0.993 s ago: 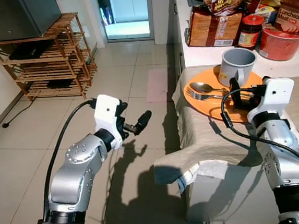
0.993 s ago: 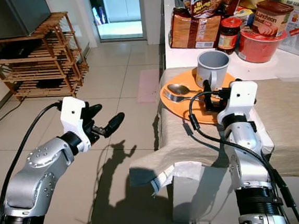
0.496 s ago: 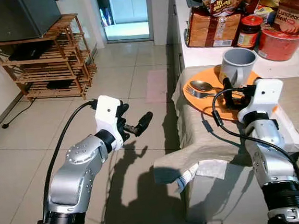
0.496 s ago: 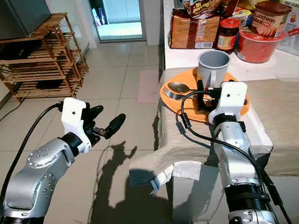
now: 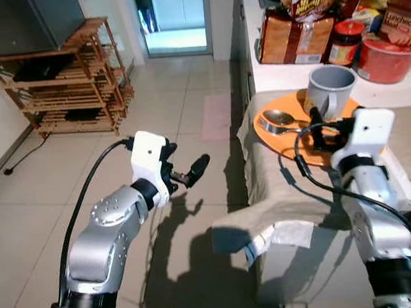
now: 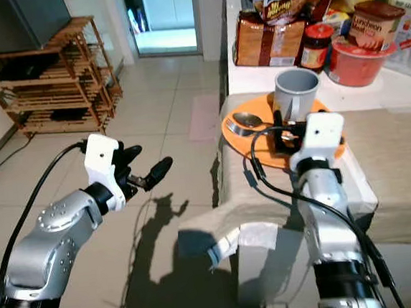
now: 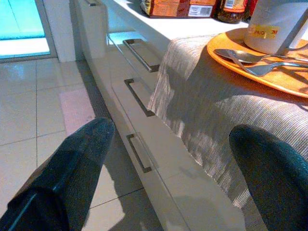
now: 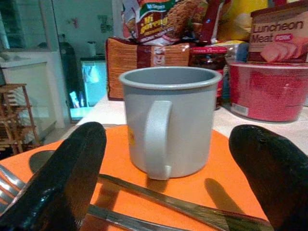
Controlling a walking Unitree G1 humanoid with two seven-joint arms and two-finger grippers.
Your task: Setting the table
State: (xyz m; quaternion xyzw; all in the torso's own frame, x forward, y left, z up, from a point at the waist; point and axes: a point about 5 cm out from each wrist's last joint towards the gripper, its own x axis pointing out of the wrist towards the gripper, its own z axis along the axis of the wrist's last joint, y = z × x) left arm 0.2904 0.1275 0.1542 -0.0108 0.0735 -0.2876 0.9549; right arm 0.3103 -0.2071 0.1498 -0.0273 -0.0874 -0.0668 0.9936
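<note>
Orange plate (image 5: 339,153): on the beige tablecloth (image 5: 281,190) at the table's near corner, carrying a grey mug (image 5: 327,89), a spoon (image 5: 280,118) and a fork (image 5: 272,129); the spoon's handle lies across the plate just before the mug. Right gripper (image 8: 163,183): low over the plate's near side, fingers spread wide, holding nothing, mug handle facing it between them. Left gripper (image 5: 191,171): raised over the tiled floor (image 5: 180,113) well apart from the table, fingers parted, empty. Behind: white counter (image 5: 278,75) with noodle packets (image 5: 296,38), jar (image 5: 345,41), red bowl (image 5: 391,55). Wooden rack (image 5: 70,83) at far left
</note>
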